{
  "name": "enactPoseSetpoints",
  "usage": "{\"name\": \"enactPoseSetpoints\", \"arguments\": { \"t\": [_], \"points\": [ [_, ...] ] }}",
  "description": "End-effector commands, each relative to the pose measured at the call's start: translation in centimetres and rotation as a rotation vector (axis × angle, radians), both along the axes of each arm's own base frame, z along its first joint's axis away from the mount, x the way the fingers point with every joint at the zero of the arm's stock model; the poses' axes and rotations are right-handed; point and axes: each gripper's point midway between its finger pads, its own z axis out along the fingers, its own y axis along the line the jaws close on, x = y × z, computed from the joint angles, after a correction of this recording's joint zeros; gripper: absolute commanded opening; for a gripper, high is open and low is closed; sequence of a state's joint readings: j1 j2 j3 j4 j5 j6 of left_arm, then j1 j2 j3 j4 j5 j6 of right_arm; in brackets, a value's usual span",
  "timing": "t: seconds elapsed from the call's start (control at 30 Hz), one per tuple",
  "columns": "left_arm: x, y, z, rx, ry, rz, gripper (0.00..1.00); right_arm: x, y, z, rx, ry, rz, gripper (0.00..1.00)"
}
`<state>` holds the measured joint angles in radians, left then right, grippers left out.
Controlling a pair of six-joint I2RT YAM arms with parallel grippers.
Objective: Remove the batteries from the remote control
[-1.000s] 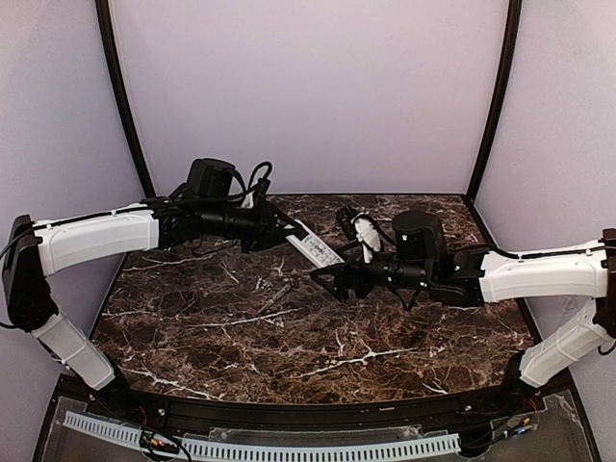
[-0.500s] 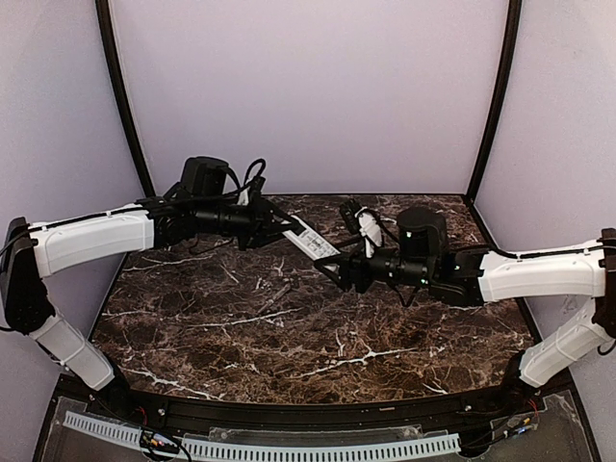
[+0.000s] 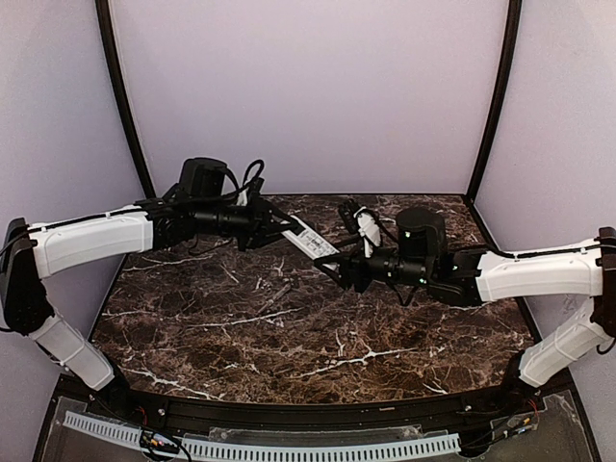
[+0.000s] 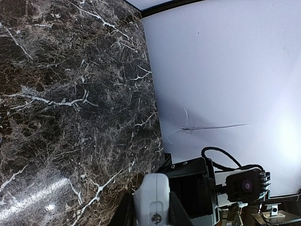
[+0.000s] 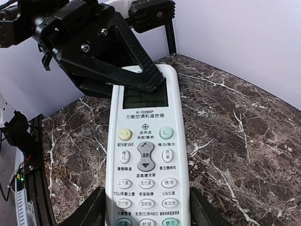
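Note:
The white remote control [image 3: 315,244] hangs above the table's back middle, held between both arms. My left gripper [image 3: 289,231] is shut on its display end. In the left wrist view the remote's white end [image 4: 151,195] sits between the two dark fingers of the left gripper [image 4: 150,212]. My right gripper [image 3: 339,269] has its fingers against both long sides of the button end. In the right wrist view the remote's front [image 5: 148,155] faces the camera, inside the right gripper [image 5: 146,205]. A left finger [image 5: 136,73] lies over the display. The batteries are hidden; the remote's back faces away.
The dark marble table [image 3: 318,337] is ringed by pale lilac walls [image 3: 308,87] with black corner posts. A small slim dark piece [image 3: 278,294] lies left of centre on the table; I cannot tell what it is. The left arm's camera mount [image 5: 150,12] looms above the remote.
My right gripper has stayed at the remote's free end, and its jaws have narrowed onto the remote's sides. The left gripper has kept its hold, shifting slightly.

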<state>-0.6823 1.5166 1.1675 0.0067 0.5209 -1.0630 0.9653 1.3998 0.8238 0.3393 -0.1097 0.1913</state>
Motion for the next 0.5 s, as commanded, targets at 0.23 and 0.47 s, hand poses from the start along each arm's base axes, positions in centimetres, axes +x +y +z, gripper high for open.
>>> {"name": "enactPoseSetpoints", "arguments": {
  "t": [0.23, 0.47],
  "points": [
    [-0.5, 0.6, 2.3, -0.063, -0.056, 0.013, 0.03, -0.8, 0.9, 1.0, 0.046, -0.012, 0.064, 0.18],
    [-0.6, 1.4, 3.0, -0.051, -0.177, 0.017, 0.76, -0.2, 0.5, 1.8, 0.069, 0.092, 0.049, 0.03]
  ]
}}
